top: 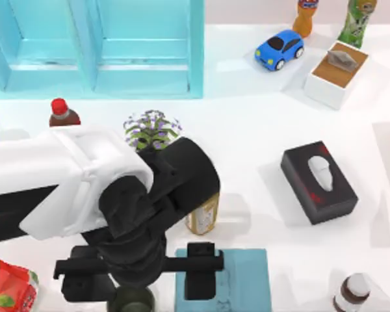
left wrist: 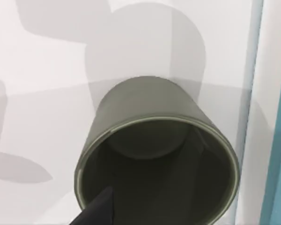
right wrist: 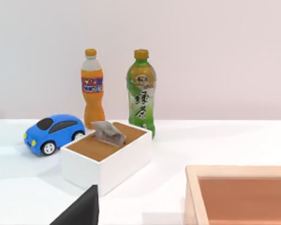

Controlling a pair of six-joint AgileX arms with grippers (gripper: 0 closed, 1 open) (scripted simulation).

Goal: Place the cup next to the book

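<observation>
The left gripper (top: 140, 276) straddles the olive-green cup (top: 131, 300) with jaws spread wide, one finger (top: 200, 272) resting over the teal book (top: 247, 279) just beside the cup. The left wrist view looks into the cup's (left wrist: 154, 159) upright, open mouth. The right arm's jaw state cannot be told.

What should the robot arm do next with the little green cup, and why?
Probably release it and lift away. The small olive-green round cup stands beside the flat teal-blue book, under the left gripper, whose dark fingertip sits at the cup's rim.
</observation>
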